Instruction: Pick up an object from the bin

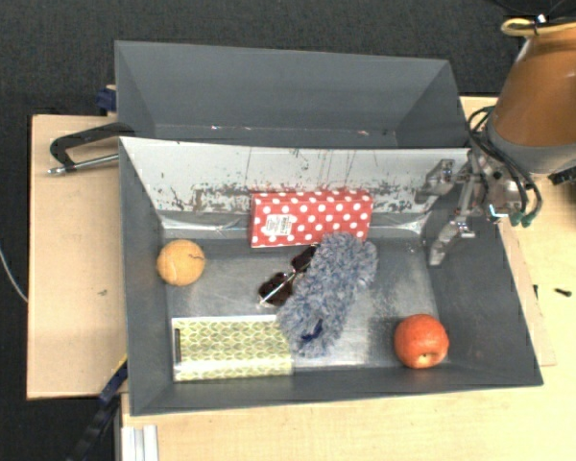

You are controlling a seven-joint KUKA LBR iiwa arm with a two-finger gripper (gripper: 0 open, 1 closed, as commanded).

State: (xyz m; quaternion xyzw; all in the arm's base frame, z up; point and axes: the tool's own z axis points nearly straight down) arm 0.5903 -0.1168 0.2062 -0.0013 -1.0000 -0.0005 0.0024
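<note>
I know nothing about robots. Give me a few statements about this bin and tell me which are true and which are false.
1. A red apple lies near the front right of the bin. True.
2. The red box with white dots lies against the back wall. True.
3. The sunglasses lie on the green patterned box. False: they lie mid-bin, against the fuzzy blue-grey duster, apart from that box.
4. The gripper hangs over the orange ball. False: the ball lies at the left, and the gripper is at the right, behind the apple.
</note>
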